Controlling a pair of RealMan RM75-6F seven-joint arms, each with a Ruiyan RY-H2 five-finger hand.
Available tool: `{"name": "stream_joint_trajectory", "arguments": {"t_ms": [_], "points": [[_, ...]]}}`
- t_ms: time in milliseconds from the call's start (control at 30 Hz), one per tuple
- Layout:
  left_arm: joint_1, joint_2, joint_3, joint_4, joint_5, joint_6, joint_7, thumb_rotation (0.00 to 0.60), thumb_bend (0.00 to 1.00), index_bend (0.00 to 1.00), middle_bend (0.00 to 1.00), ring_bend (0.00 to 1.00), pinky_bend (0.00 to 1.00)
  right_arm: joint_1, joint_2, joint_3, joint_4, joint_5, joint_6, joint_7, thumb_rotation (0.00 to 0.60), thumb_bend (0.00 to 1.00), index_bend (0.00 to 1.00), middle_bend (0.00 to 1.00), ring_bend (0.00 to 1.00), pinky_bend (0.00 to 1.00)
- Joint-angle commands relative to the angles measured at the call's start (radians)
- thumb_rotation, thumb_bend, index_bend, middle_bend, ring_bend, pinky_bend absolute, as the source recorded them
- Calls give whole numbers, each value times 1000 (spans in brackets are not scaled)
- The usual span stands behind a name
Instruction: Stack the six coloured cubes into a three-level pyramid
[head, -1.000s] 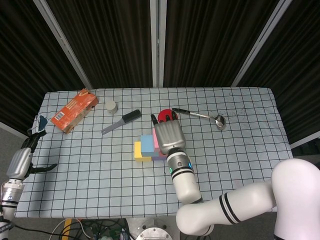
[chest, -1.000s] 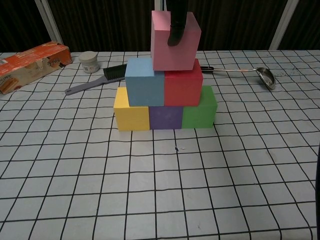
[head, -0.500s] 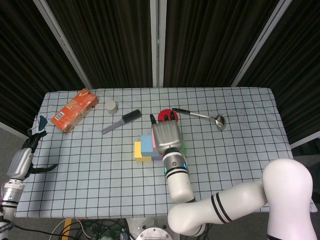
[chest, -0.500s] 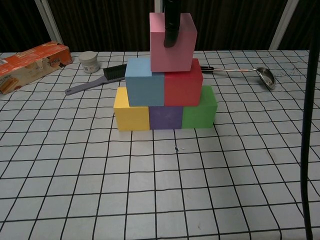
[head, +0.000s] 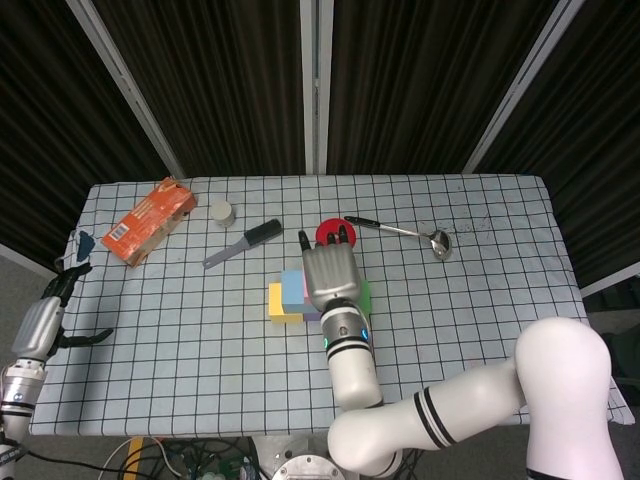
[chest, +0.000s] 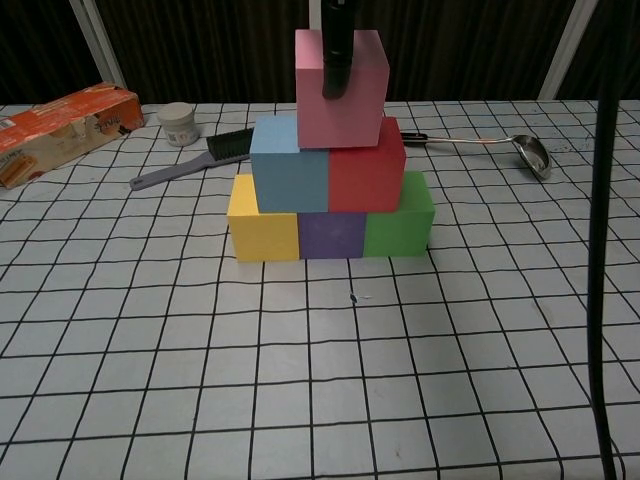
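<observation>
The right hand (head: 329, 268) grips the pink cube (chest: 341, 88) from above, on top of the blue cube (chest: 289, 163) and red cube (chest: 366, 166); it looks light, stiff, probably foam, best held by opposite flat sides, while the left hand (head: 42, 322) rests open off the worktop's left edge.

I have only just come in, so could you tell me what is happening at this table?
The right hand holds the pink cube at the top of a cube pyramid; a finger lies over its front face. The cube sits on the light blue cube and red cube, above the yellow cube, purple cube and green cube. The left hand hangs off the table's edge, holding nothing.
</observation>
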Motion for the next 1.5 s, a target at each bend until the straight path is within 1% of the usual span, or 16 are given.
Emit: {"name": "stream_joint_trajectory", "arguments": {"t_ms": [33, 500, 1500], "points": [[0, 0, 1, 1, 1, 1, -2, 600, 61, 48, 88, 0, 66, 2, -8, 7, 5, 4, 8, -8, 600, 148, 0, 568, 136, 0], [5, 0, 4, 15, 1, 2, -24, 600, 61, 48, 88, 0, 66, -4, -48, 43, 29, -11, 26, -37, 600, 150, 0, 570, 147, 0], [6, -8, 6, 40, -4, -9, -48, 600, 61, 48, 88, 0, 66, -27, -93, 69, 69, -43, 39, -98, 600, 151, 0, 559, 146, 0]]}}
